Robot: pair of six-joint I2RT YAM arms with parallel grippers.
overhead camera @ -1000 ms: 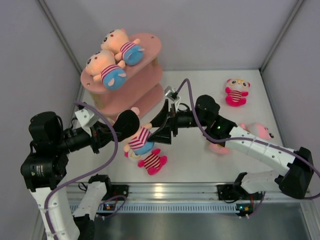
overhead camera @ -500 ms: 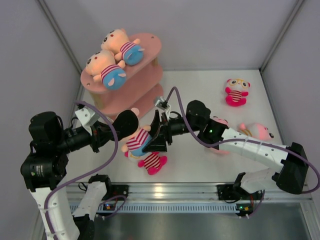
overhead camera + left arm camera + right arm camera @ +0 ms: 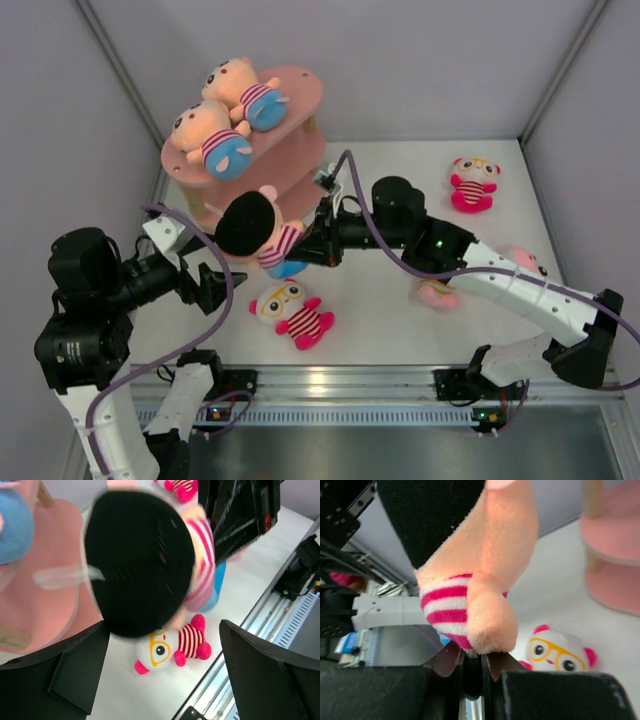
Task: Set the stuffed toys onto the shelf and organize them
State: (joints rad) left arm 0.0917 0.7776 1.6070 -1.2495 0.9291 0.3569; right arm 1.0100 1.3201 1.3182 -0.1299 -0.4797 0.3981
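My right gripper is shut on a black-haired plush toy with a pink-striped shirt and blue bottom, and holds it in the air just in front of the pink shelf. The right wrist view shows the jaws pinching its striped side. My left gripper is open and empty, left of the held toy. Two peach-headed toys lie on the top board. A white-faced glasses toy lies on the table below; it also shows in the left wrist view.
A second glasses toy lies at the far right. A pink toy and a peach one lie partly hidden under the right arm. Grey walls close in the sides and back. A metal rail runs along the near edge.
My right gripper has taken the black-haired toy from my left gripper in the air. My left gripper has opened and let go of the toy.
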